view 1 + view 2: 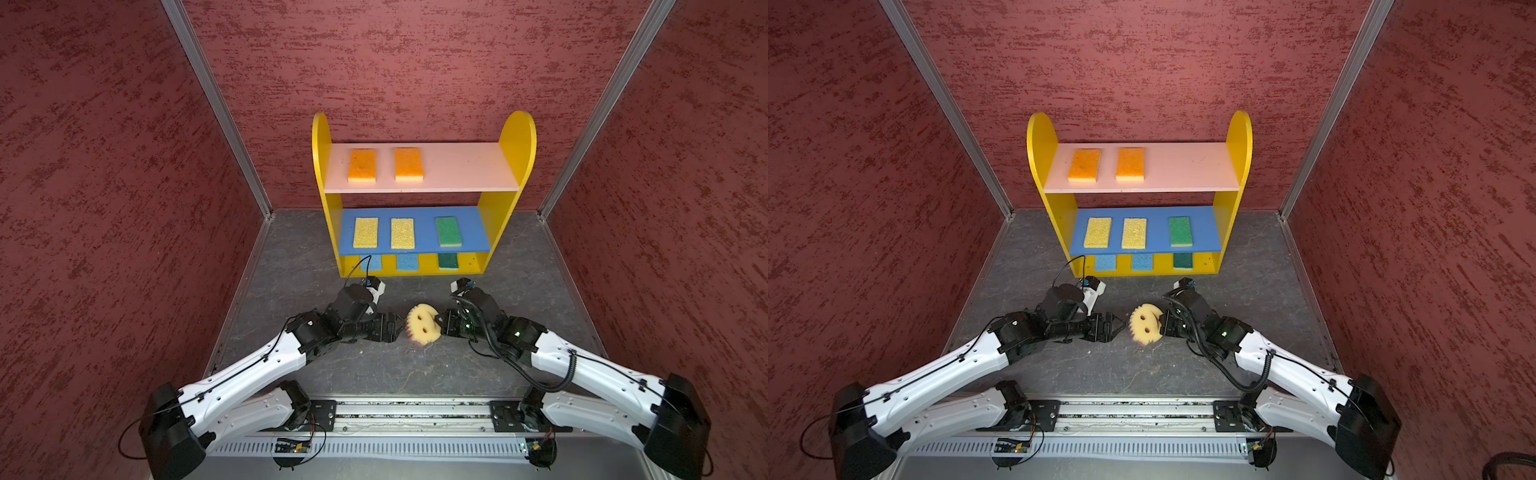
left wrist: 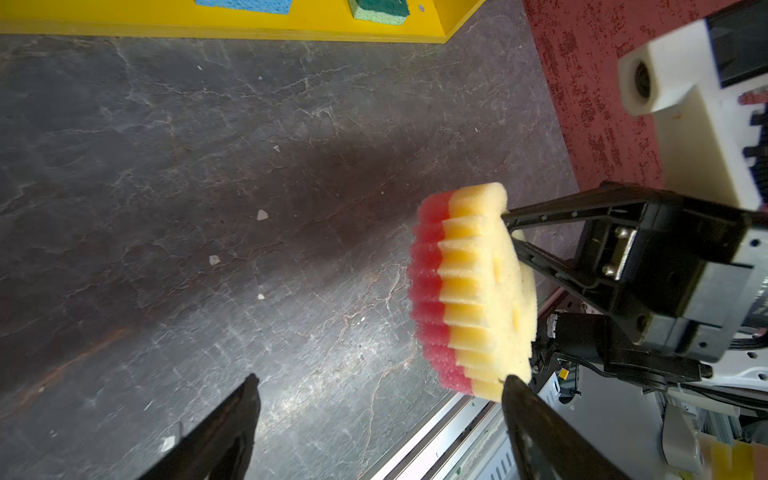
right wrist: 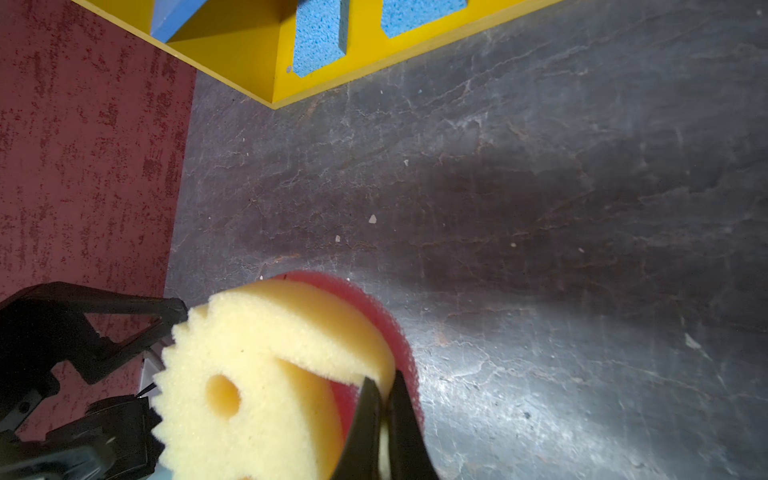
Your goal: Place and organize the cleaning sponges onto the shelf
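View from the front of the cell. On the left, the left gripper (image 1: 398, 328) had its jaws spread wide with nothing between them. Its tips pointed right at the round smiley sponge (image 1: 423, 325), which lay just beside them. Whether a tip brushed the toothed rim could not be told.

The sponge sat over the middle of the surface (image 1: 316, 257), in front of the front edge of the shelf (image 1: 517, 137). It was tilted, yellow face up and pink underside down. Being round, it offered no long axis.

To its right, the right gripper (image 1: 437, 319) had its fingers pressed together on the sponge's right rim, pinching the foam thin. The right arm therefore carried the piece.

On the shelf, the pink top board (image 1: 465, 166) bore two orange sponges (image 1: 362, 165) toward its left end. The blue middle board (image 1: 424, 216) held two yellow sponges (image 1: 365, 232) and a green sponge (image 1: 449, 231). The yellow base (image 1: 428, 264) held two blue sponges (image 1: 407, 262) and a dark green sponge (image 1: 448, 261).

The likeliest bare spot was the top board's right half, up and behind the held piece.
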`<state>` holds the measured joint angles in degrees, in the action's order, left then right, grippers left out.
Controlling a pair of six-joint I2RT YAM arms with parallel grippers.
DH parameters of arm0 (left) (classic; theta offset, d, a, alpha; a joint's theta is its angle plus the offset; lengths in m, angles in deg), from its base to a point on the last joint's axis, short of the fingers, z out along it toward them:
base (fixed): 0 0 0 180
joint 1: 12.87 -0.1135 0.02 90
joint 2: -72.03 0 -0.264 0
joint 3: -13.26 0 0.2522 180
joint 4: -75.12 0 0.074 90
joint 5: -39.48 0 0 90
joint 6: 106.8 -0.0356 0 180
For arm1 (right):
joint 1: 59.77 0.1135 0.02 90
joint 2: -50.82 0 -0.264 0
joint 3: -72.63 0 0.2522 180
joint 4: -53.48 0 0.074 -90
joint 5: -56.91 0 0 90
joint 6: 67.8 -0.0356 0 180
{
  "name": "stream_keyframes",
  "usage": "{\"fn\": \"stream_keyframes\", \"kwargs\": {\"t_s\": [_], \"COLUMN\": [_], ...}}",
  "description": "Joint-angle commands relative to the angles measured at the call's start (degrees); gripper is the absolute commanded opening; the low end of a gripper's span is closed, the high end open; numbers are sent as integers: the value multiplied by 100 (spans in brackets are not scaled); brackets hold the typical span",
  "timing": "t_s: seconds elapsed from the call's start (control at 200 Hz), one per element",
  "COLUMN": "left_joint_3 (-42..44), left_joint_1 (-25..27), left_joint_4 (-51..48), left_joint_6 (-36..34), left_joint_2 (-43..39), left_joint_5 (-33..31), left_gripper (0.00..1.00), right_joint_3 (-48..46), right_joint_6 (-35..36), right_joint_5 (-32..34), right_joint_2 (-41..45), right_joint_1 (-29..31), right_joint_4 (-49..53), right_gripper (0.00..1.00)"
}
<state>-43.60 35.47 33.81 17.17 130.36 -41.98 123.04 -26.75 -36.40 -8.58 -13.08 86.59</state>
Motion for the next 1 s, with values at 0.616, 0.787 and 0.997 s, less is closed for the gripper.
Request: {"fn": "stream_keyframes", "kwargs": {"t_s": [0.616, 0.787, 0.997], "left_joint_3": [-958, -1316, -1487], "left_joint_1": [747, 738, 585], "left_joint_4": [1147, 953, 905], "left_joint_6": [215, 154, 87], "left_joint_2": [1828, 1986, 1923], "left_joint_5": [121, 78, 259], "left_gripper": [44, 25, 21], "right_joint_3": [-372, -525, -571], "right_joint_6": [-330, -343, -169], "right_joint_5": [-996, -970, -910], "right_joint_2": [317, 370, 838], "right_joint_1": [-269, -305, -428], "right_joint_4": [-912, -984, -942], "right_gripper": [2, 24, 66]}}
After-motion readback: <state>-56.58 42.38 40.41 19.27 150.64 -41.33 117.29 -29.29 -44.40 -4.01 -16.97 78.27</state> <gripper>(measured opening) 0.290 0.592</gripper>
